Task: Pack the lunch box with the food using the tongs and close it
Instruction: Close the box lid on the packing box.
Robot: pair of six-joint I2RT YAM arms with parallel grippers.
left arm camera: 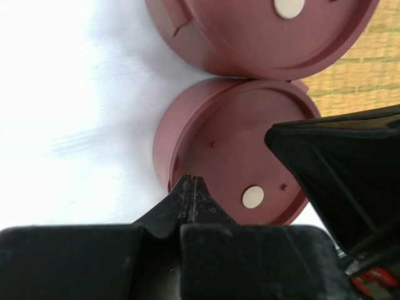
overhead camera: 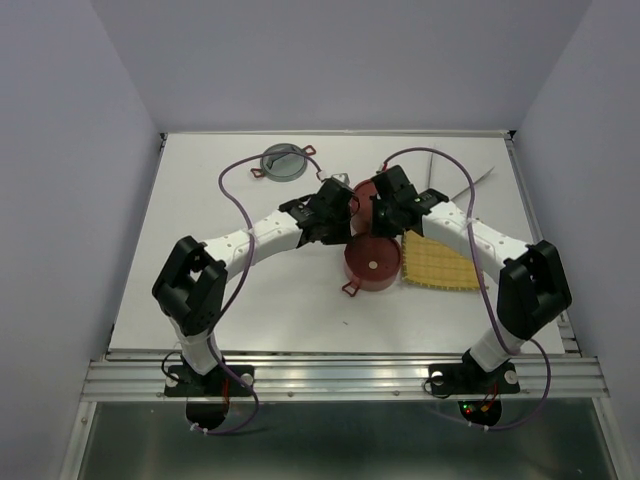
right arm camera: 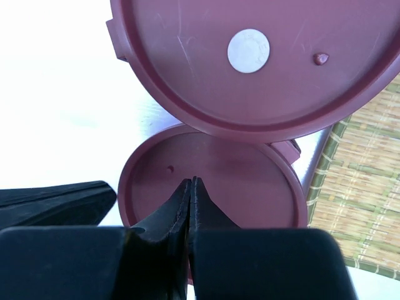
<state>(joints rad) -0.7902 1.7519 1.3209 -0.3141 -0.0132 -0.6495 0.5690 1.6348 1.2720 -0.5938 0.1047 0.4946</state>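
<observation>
Both pincers are squeezed fully shut and hold nothing. The left pincer (left arm camera: 189,182) and right pincer (right arm camera: 192,184) hover tips-down over the same red lidded tier (left arm camera: 212,137) of the lunch box. It sits mid-bench, seemingly touching a second lidded tier (overhead camera: 372,262) beside the woven mat (overhead camera: 440,262). Crowded this closely, the pincers may knock together, or a push could shove one tier into its neighbour.

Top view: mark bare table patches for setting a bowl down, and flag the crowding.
Free: the near strip of white table before the round dark-red lidded box; the left side, outside the white left arm. Crowded: the middle, where left gripper and right gripper, both shut, meet over a second red box beside the yellow woven mat.
</observation>
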